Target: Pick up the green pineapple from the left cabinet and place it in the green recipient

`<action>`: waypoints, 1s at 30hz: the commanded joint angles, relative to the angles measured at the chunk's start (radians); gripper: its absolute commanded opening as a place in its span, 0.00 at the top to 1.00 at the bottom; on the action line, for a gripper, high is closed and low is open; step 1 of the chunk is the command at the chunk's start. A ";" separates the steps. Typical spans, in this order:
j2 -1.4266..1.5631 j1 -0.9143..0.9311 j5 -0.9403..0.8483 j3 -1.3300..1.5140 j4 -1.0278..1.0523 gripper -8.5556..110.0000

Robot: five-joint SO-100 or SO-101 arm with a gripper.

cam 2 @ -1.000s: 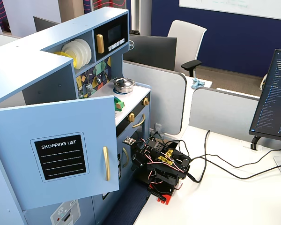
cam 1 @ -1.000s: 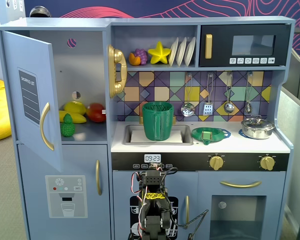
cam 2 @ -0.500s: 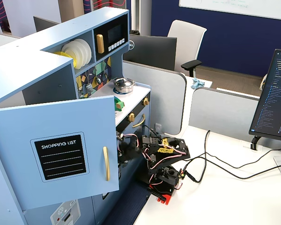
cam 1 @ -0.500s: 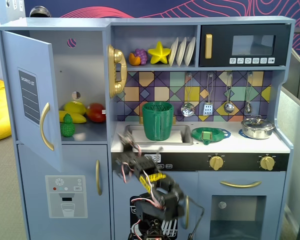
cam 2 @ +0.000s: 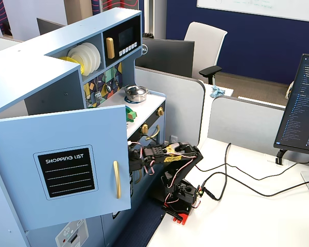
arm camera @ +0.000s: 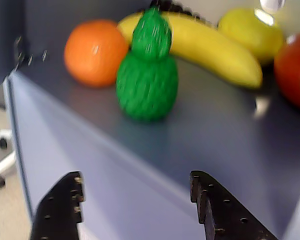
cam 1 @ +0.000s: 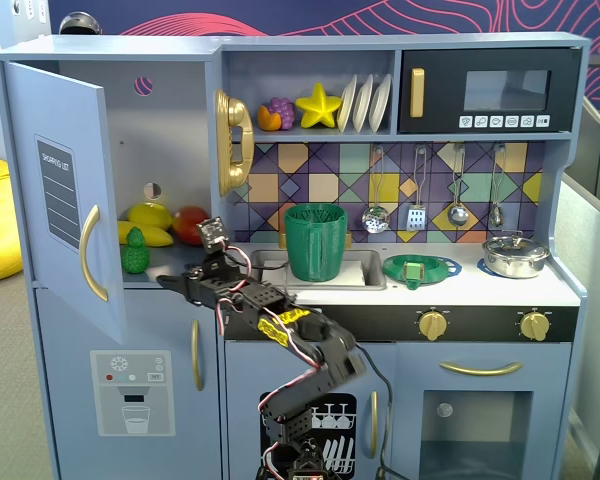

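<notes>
Black fingers of the released end effector sit below the green pineapple, well apart.

Bright, even light; blurry wrist view.

We see a bright green bumpy pineapple on the grey-blue shelf of the light-blue cabinet, next to a yellow banana, an orange fruit, a yellow lemon and a red fruit. The door is light blue with a gold handle and a dark grey lined list label. The gripper fingers are black. The ribbed cup is dark green, the strainer a lighter green. The backsplash is a diamond pattern in purple, yellow, teal and orange. The microwave is black with a gold handle.
</notes>
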 commanded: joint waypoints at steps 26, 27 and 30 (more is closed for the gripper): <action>-0.601 0.005 0.051 -0.561 -0.189 0.70; -0.615 0.000 0.051 -0.575 -0.189 0.70; -0.657 -0.015 0.041 -0.618 -0.189 0.70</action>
